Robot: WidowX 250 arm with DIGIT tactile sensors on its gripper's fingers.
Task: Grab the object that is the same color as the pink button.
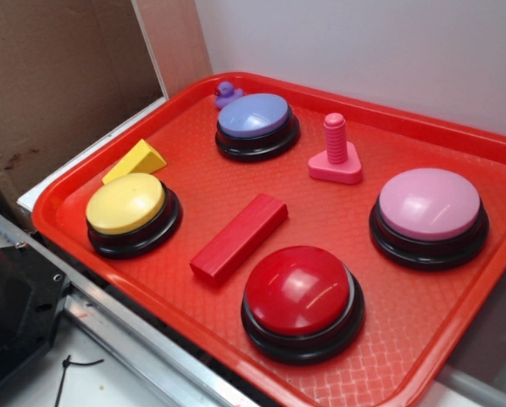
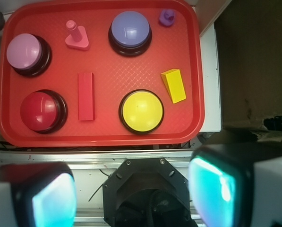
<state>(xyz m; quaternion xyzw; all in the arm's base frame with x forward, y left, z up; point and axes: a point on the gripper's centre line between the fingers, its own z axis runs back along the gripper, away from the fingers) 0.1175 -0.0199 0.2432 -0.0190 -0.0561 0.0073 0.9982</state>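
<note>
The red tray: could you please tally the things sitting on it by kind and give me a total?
On the tray:
Dome buttons: 4 (pink, red, lavender-blue, yellow)
Blocks: 2 (red, yellow wedge)
Pink toy bolt: 1
Purple duck: 1
Total: 8

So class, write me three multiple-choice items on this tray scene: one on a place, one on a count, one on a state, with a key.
1. Where does the pink bolt stand?
A. between the lavender button and the pink button
B. on the yellow button
C. off the tray

2. How many dome buttons are there?
A. two
B. four
C. six

3. How is the pincer?
A. shut on the bolt
B. open, holding nothing
C. pressing the red button

Key: 1 A, it sits between those two; 2 B, lavender, pink, red, yellow; 3 B, the wrist view shows its fingers apart, clear of the tray.
</note>
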